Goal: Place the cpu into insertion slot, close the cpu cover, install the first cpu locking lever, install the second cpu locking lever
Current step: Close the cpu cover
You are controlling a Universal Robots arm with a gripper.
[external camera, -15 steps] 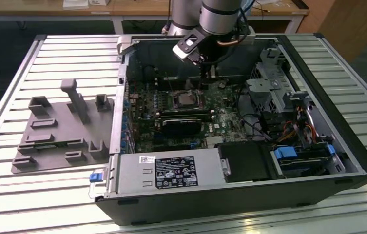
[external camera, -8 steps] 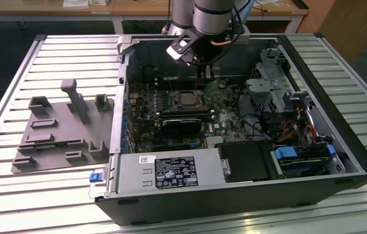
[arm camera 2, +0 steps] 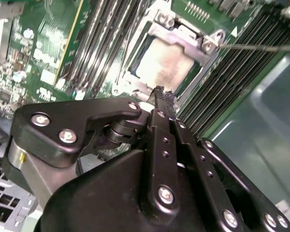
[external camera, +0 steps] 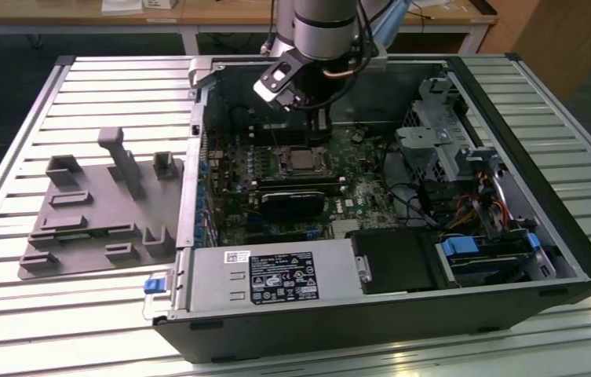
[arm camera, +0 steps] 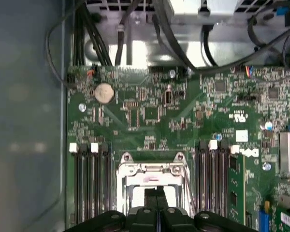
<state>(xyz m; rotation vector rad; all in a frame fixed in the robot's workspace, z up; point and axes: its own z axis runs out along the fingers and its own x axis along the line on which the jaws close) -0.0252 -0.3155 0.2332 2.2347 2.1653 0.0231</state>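
A robot arm [external camera: 322,23] reaches down into an open computer case [external camera: 379,334] lying on a slatted metal table [external camera: 117,94]. Its end effector [arm camera 2: 159,91] is poised over the processor socket on the green motherboard [arm camera: 183,125]. The end effector's two black fingers are pressed together with nothing gripped between them. Whether their tips touch the socket hardware cannot be told.

The cpu [arm camera 2: 165,63] sits in the insertion slot [external camera: 300,160]. Its pale metal face shows through the square opening of the cpu cover [arm camera 2: 183,37], which lies flat over it. A thin metal lever rod [arm camera 2: 261,47] juts out from one corner of the cover, above the long black memory slots [arm camera 2: 227,82] that flank the socket on both sides.

In the exterior view, the slot lies toward the far middle of the board. A black expansion card [external camera: 295,203] sits just on its near side, and the silver power supply [external camera: 269,283] runs along the case's near edge. A grey moulded fixture [external camera: 91,216] rests on the table to the exterior view's left of the case, well apart from the arm.
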